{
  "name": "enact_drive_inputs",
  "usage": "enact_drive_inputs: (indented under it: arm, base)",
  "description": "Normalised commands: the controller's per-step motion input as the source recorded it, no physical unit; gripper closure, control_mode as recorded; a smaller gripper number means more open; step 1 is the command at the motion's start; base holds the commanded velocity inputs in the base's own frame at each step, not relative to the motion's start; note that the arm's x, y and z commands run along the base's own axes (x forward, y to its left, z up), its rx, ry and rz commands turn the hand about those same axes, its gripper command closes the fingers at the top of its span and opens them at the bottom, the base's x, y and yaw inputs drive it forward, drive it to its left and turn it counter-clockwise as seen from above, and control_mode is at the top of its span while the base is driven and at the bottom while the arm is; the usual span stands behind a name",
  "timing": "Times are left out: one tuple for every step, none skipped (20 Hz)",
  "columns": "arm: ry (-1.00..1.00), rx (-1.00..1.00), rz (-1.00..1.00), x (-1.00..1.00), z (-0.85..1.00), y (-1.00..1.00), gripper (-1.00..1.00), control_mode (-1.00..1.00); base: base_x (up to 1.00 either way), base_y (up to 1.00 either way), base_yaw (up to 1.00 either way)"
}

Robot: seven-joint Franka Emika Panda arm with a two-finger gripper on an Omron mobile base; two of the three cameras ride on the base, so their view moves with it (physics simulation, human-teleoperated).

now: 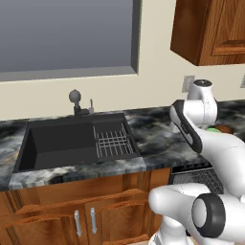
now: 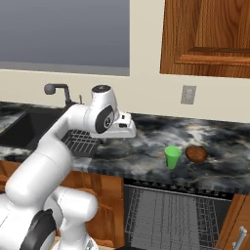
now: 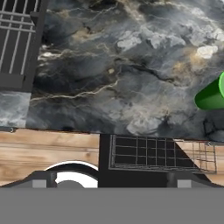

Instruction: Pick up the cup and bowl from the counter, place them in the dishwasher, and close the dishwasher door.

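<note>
The cup (image 2: 172, 156) stands upright on the counter (image 2: 146, 146), and the bowl (image 2: 197, 154) sits just beside it on the side away from the sink (image 1: 62, 141) — both near the front edge, right above the dishwasher (image 2: 171, 215). That placement looks deliberate: the rack (image 2: 168, 217) shows grey and open below them, so each piece should need only a short lift and drop. The gripper (image 2: 128, 128) hangs over bare counter between the sink and the cup, well apart from both dishes, pointing down at the stone. In the hand view its dark finger tips sit far apart at the bottom, so the jaws stand wide and hold nothing; the cup's green side just shows at the right edge there, with the rack's wire grid below the counter's front. Spread wide, the jaws seem ready for the tapered cup, which is the nearer piece and likely the first target. Nothing has been loaded yet. The door itself I cannot make out from these angles — it is presumably folded down.
</note>
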Motion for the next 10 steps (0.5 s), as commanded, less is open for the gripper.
enact_drive_inputs:
  arm:
    - [0.00, -0.03, 0.00, 0.00, -0.06, -0.31, -1.00, -1.00]
    - [0.00, -0.03, 0.00, 0.00, -0.05, -0.32, -1.00, -1.00]
    - [0.00, -0.03, 0.00, 0.00, -0.05, -0.32, -1.00, -1.00]
    - [0.00, -0.03, 0.00, 0.00, -0.05, -0.32, -1.00, -1.00]
    - [0.00, -0.04, 0.00, 0.00, -0.06, -0.31, -1.00, -1.00]
    - [0.00, -0.04, 0.00, 0.00, -0.06, -0.33, -1.00, -1.00]
    - [0.00, -0.03, 0.00, 0.02, -0.09, -0.34, -1.00, -1.00]
    - [0.00, -0.03, 0.00, 0.05, -0.11, -0.32, -1.00, -1.00]
    - [0.00, -0.03, 0.00, 0.06, -0.14, -0.31, -1.00, -1.00]
    - [0.00, -0.01, 0.00, 0.06, -0.19, -0.29, -1.00, -1.00]
  base:
    - [0.00, 0.00, 0.00]
    - [0.00, 0.00, 0.00]
    - [0.00, 0.00, 0.00]
    - [0.00, 0.00, 0.00]
    - [0.00, 0.00, 0.00]
    - [0.00, 0.00, 0.00]
    - [0.00, 0.00, 0.00]
    - [0.00, 0.00, 0.00]
    - [0.00, 0.00, 0.00]
    - [0.00, 0.00, 0.00]
